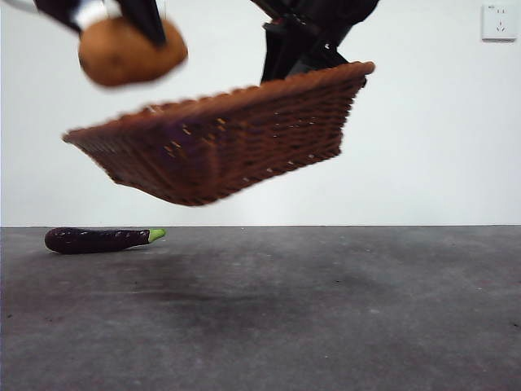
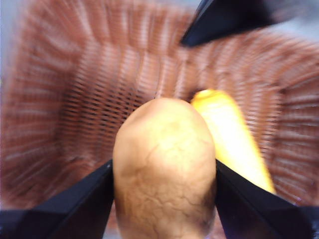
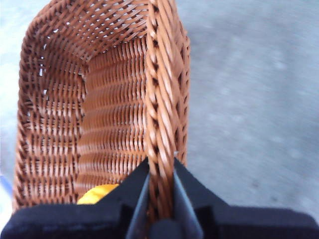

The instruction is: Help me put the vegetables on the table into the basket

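The left tool (image 2: pixel 164 199) holds the potato (image 2: pixel 164 174) up high over the low end of the basket (image 1: pixel 220 147). The step now looks like dropping the potato in. To do it well, the left tool should bring the potato over the middle of the basket, go down close to the floor of it, and only then let go. That way the potato will not bounce out. The basket is tilted, so the potato may roll to the low side.

The left tool is open about as wide as the potato, with 1 jaw pressed on each side of it.

The right tool (image 3: pixel 160 199) is almost closed. It pinches the rim of the basket between its 2 jaws and holds the basket up in the air, off the worktop (image 1: pixel 326 309).

The corn (image 2: pixel 232 139) is already lying inside the basket. The eggplant (image 1: pixel 102 239) lies on the worktop, far to one side, under the potato.
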You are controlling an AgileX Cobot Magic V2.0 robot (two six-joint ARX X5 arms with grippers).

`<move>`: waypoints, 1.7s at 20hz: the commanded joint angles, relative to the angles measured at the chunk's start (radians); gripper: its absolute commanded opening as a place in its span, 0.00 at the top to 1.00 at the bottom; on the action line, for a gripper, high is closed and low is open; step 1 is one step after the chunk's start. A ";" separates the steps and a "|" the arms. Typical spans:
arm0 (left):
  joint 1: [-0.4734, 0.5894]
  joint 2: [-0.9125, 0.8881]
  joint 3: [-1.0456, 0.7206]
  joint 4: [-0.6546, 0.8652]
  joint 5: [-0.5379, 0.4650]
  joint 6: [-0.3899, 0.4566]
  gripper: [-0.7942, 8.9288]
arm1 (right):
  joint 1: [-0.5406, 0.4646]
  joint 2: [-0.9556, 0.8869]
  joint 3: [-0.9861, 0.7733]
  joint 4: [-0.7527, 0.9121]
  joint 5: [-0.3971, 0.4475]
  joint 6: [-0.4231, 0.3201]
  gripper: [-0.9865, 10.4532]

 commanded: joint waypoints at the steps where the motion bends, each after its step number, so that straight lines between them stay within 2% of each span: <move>1: 0.000 0.075 -0.010 0.041 -0.001 0.012 0.93 | 0.009 0.009 0.001 0.013 -0.011 0.028 0.92; 7: -0.019 0.218 -0.010 0.048 0.010 0.013 0.93 | 0.019 0.009 0.001 0.029 -0.011 0.041 0.92; 9: -0.020 0.246 -0.010 0.049 0.098 0.012 0.91 | 0.019 0.009 0.001 0.029 -0.008 0.040 0.92; 12: -0.020 0.231 -0.010 0.071 0.109 0.010 0.65 | 0.018 0.009 0.001 0.029 -0.008 0.040 0.92; 19: -0.017 0.180 -0.010 0.039 0.109 0.013 0.61 | 0.018 0.009 0.001 0.019 -0.009 0.040 0.92; 21: -0.017 0.179 -0.010 -0.003 0.109 0.013 0.48 | 0.018 0.009 0.001 0.022 -0.012 0.040 0.92; 22: -0.017 0.179 -0.010 -0.009 0.108 0.012 0.46 | 0.018 0.009 0.001 0.022 -0.013 0.040 0.92; 26: -0.011 0.170 0.010 -0.016 0.101 0.012 0.46 | 0.016 0.008 0.001 0.020 -0.027 0.032 0.92; 27: 0.003 0.157 0.032 -0.016 0.095 0.012 0.46 | 0.002 0.002 0.001 0.018 -0.028 0.028 0.92; 29: 0.031 0.124 0.098 -0.016 0.022 0.013 0.46 | -0.033 -0.013 0.001 0.011 -0.035 0.020 0.92; 32: 0.103 0.108 0.245 -0.033 -0.091 0.071 0.46 | -0.129 -0.061 0.001 -0.020 -0.090 0.002 0.92; 34: 0.158 0.108 0.299 -0.005 -0.108 0.136 0.46 | -0.198 -0.107 0.001 -0.055 -0.116 -0.027 0.92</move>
